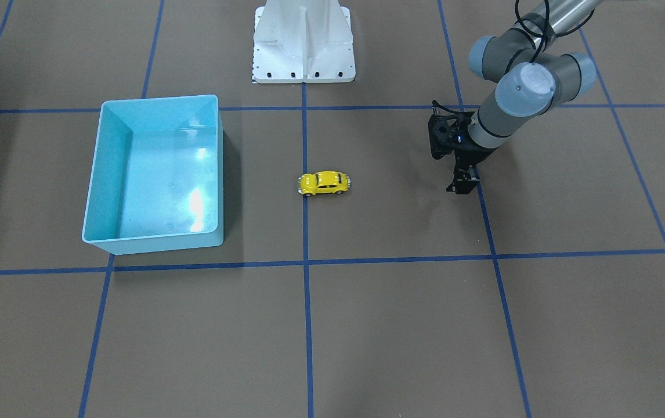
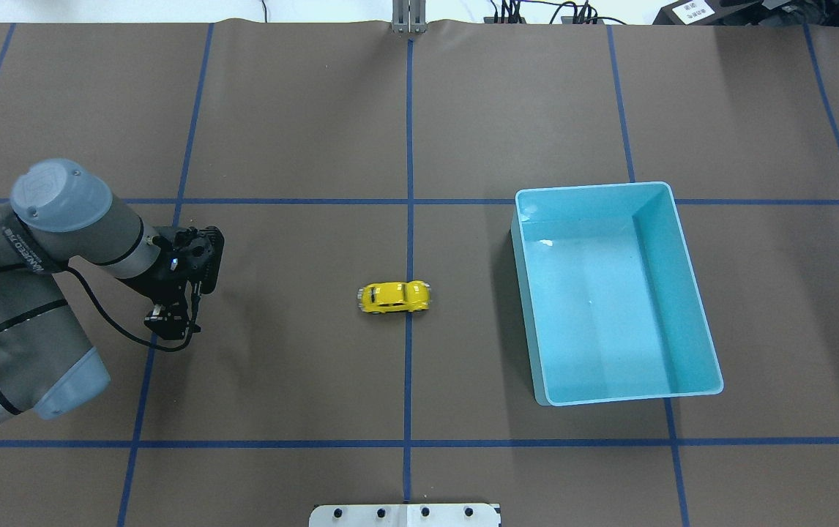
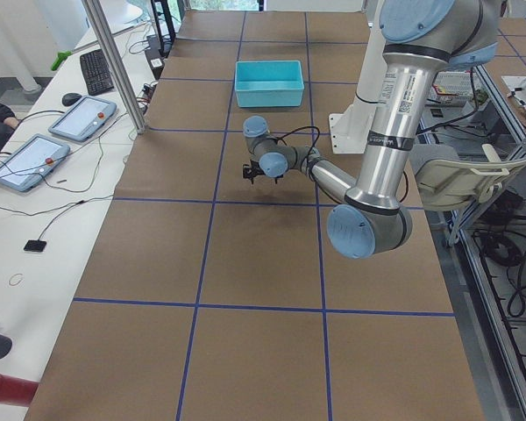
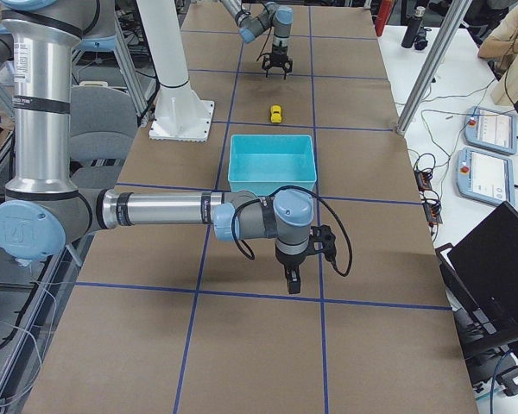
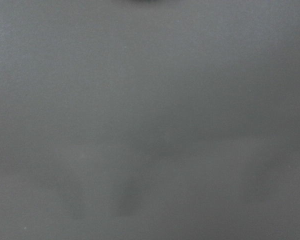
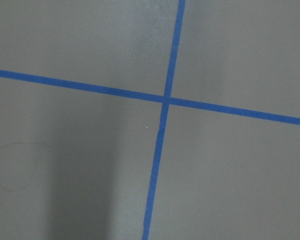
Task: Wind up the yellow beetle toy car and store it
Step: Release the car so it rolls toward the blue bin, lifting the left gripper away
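The yellow beetle toy car (image 1: 324, 183) stands on its wheels on the brown table, on the middle blue tape line; it also shows in the overhead view (image 2: 394, 297) and in the exterior right view (image 4: 276, 113). My left gripper (image 2: 169, 326) points down at the table well to the car's left, apart from it, and looks open and empty; it also shows in the front-facing view (image 1: 463, 186). My right gripper (image 4: 292, 280) shows only in the exterior right view, high over the table on the near side of the bin; I cannot tell whether it is open or shut.
A light blue bin (image 2: 588, 188) stands empty to the car's right, and also shows in the front-facing view (image 1: 158, 100). Blue tape lines grid the table. The white robot base (image 1: 303, 40) is at the table's edge. The right wrist view shows a tape crossing (image 6: 165, 99).
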Motion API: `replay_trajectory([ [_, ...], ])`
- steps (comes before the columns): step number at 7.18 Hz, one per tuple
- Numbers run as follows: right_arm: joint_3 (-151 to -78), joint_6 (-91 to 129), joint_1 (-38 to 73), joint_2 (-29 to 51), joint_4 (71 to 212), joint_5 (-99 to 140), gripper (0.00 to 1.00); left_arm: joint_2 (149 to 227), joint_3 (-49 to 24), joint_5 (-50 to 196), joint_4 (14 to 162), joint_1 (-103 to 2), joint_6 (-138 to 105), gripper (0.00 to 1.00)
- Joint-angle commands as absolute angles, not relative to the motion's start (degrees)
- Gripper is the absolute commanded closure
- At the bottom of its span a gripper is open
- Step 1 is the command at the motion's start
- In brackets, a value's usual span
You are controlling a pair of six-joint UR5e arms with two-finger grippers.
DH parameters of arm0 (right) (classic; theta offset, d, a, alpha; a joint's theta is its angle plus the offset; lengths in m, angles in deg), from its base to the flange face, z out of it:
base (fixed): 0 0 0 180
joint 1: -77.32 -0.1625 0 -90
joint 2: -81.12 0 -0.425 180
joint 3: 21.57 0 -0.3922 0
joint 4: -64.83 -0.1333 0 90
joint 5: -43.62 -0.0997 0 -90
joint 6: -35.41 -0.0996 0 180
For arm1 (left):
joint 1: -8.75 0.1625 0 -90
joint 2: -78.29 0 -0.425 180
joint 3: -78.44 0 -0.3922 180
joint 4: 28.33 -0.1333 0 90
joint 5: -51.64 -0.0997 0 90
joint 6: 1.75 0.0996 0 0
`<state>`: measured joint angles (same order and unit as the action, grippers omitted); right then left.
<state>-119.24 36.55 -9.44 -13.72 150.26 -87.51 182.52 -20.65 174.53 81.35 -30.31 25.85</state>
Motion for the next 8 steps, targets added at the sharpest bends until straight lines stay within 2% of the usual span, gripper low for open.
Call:
replay_trajectory([
  [1,-119.31,36.55,-9.52,-13.72,150.26,-87.51,0.00,179.56,-22.89,174.95,81.27,-32.80,25.85,0.00],
  [4,-120.01,36.63,-9.43,-13.63,150.17,-87.60,0.00,174.11,-23.87,181.33,80.66,-41.92,26.29,0.00],
  [8,-125.27,36.90,-5.41,-11.98,150.09,-87.07,0.00,174.45,-20.00,189.61,71.63,-57.40,19.39,0.00],
])
